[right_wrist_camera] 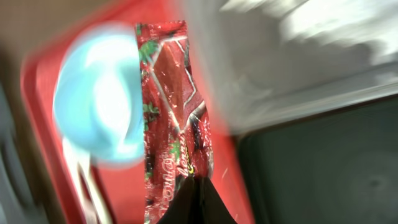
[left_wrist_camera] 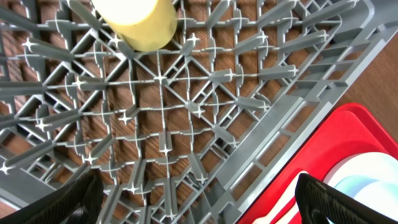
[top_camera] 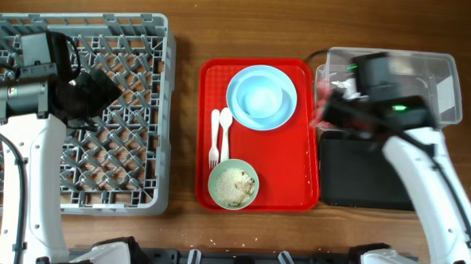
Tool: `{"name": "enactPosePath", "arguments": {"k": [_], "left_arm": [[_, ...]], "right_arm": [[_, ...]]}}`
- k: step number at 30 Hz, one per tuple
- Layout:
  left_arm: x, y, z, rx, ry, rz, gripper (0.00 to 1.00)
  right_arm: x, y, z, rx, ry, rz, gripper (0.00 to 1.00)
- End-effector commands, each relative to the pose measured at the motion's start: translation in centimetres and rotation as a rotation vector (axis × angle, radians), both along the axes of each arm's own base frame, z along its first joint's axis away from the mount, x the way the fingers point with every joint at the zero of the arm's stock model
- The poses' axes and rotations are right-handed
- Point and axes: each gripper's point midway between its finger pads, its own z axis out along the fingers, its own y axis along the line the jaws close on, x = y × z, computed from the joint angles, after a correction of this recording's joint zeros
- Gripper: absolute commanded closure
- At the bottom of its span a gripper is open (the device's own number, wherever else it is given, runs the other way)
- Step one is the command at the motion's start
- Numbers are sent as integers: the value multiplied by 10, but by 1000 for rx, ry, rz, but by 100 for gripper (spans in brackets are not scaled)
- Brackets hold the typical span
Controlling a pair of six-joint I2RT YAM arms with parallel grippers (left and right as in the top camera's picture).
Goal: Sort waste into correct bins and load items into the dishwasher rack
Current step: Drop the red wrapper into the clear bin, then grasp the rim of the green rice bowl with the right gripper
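A: Right hand (right_wrist_camera: 196, 199) status?

B: Shut on the red wrapper (right_wrist_camera: 171, 106), pinched at one end. The rest of the strip sticks out past the fingertips, unsupported.

A: Where's that over the desk (top_camera: 185, 106)?

B: At the left edge of the clear tub (top_camera: 448, 85), above the seam between the red tray (top_camera: 212, 131) and the black tray (top_camera: 361, 177). Both right-side views are motion-blurred, so I can't place it more finely.

A: How will it handle?

B: My read is near weightless, thin film, floppy and glossy, so probably slick. The end pinch works for carrying, but it'll flap and could slide out on a fast swing. It may also cling to a finger on release. A grip nearer mid-length would control it better. It isn't fragile, so squeezing won't hurt it.

A: Looks?

B: A long narrow packet, red with darker red and green print and some pale lettering. It has a crimped end and creases down its length, and it looks flat and empty.

A: Left hand (left_wrist_camera: 199, 202)?

B: Wide open, holding nothing, hovering over the rack (left_wrist_camera: 298, 93). The yellow cup (left_wrist_camera: 137, 22) sits among the pegs, clear of the fingers.

A: What's left on the red tray?

B: The plate (top_camera: 261, 97), the bowl (top_camera: 233, 184) with crumbs in it, the fork (top_camera: 214, 139) and the spoon (top_camera: 226, 128). All rigid, so easier picks than the film.
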Motion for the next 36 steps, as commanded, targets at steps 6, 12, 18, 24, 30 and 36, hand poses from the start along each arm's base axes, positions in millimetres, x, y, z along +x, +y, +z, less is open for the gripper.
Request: {"name": "enactPosePath", "arguments": {"k": [6, 12, 18, 24, 30, 36], "left_arm": [[1, 2, 7, -2, -22, 17, 0], [1, 2, 7, -2, -22, 17, 0], [1, 2, 7, -2, -22, 17, 0], [1, 2, 7, -2, -22, 17, 0], [1, 2, 7, -2, -22, 17, 0], [1, 2, 7, -2, -22, 17, 0]], "right_arm": [[55, -97, 3, 36, -146, -355, 36], [66, -45, 11, 195, -195, -11, 0], [-25, 69, 38, 441, -79, 505, 1], [-105, 116, -67, 257, 268, 576, 48], [-122, 146, -111, 286, 335, 563, 60], [-119, 143, -133, 250, 387, 520, 60]]}}
